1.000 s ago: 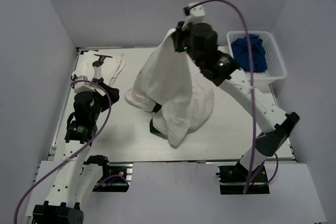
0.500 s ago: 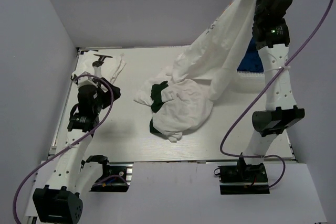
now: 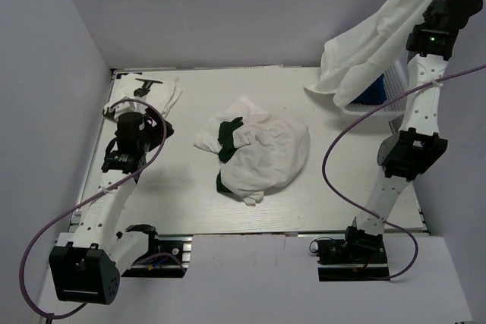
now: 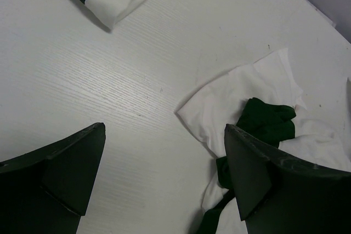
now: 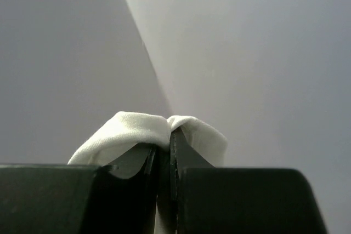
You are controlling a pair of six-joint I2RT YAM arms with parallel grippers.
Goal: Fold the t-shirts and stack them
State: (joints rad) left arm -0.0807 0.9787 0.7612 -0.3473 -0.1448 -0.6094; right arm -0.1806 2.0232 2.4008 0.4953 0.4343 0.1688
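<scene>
The white table point(image 3: 175, 202) has a fine wood-grain surface and sits between plain grey walls point(image 3: 228, 13). High at the far right, one white t-shirt point(image 3: 372, 43) hangs in loose, soft folds from the right gripper point(image 5: 164, 145). Its lower hem drapes in front of the white lattice basket point(image 3: 394, 81) and hides most of it, leaving only a strip of plastic mesh and a patch of blue cloth point(image 3: 370, 96) showing. The right wrist view shows the dark fingers point(image 5: 189, 163) pressed together on a small bunch of that shirt's fabric.

At the middle of the table a second t-shirt point(image 3: 273, 146) lies in a rounded, crumpled heap, with dark green print point(image 3: 228, 136) showing along its left side. A third shirt point(image 3: 163, 95) lies folded flat near the far left corner, with a dark mark at its edge.

The left gripper point(image 4: 164, 130) hovers over bare table between the folded shirt and the heap. Its black wedge-shaped fingers point(image 4: 77, 157) are spread wide and hold nothing. Purple cables point(image 3: 334, 149) loop along both arms.
</scene>
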